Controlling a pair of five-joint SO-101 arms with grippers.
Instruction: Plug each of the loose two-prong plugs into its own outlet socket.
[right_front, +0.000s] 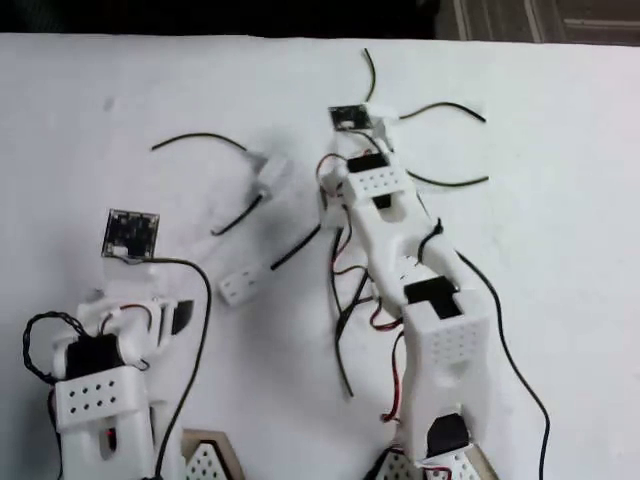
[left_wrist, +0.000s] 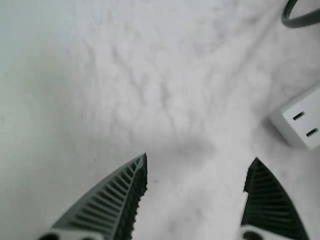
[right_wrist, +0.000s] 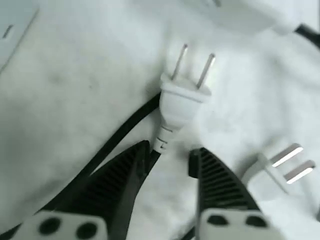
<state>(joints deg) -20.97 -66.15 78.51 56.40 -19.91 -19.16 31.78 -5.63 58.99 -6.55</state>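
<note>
Straddling white plug's (right_wrist: 181, 102) tail, ribbed right pincer (right_wrist: 170, 150) gapes.

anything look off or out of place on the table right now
Nothing looks damaged or spilled. A white two-prong plug and a second plug lie loose on the table by the right gripper, prongs straight; the outlet socket near the left gripper is empty.

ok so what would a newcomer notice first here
A white two-prong plug lies on the table just ahead of the open right end effector, prongs pointing away, with a second plug beside it. The left end effector hangs open over the bare table next to a white outlet socket.
</note>
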